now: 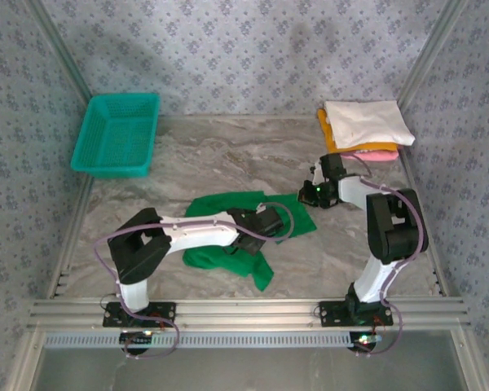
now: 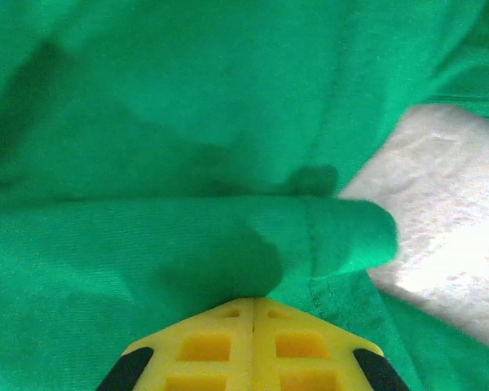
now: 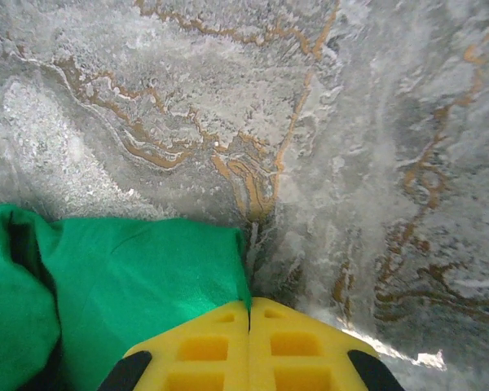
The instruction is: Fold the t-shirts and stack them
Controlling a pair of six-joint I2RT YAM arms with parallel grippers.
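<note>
Green cloth, the short-sleeved t-shirt [image 1: 216, 205], lies crumpled on the marbled tabletop [image 1: 228, 155] just below the middle of the overhead frame, one tail trailing toward the lower edge. My left hand [image 1: 265, 224] rests on the shirt's middle. In the left wrist view its yellow fingers are pressed together at the bottom centre [image 2: 253, 303], their tips against a rolled fold of the green t-shirt [image 2: 187, 122], which fills nearly the whole frame; a patch of bare tabletop [image 2: 448, 204] shows at the right. I cannot tell whether any cloth is caught between them.

My right hand [image 1: 311, 194] sits at the shirt's right-hand corner. Its fingers are also closed flat together [image 3: 249, 305], and the green t-shirt's [image 3: 130, 277] edge runs up to the left finger from the lower left; I cannot tell if it is pinched. Veined tabletop [image 3: 350, 122] covers the remainder.

Toward the upper right of the overhead frame sits the folded stack: white t-shirt [image 1: 367, 120] on top, orange-yellow t-shirt [image 1: 328, 130] showing at its left, pink t-shirt [image 1: 379, 153] peeking out below. A teal mesh basket [image 1: 116, 134] stands at the upper left.
</note>
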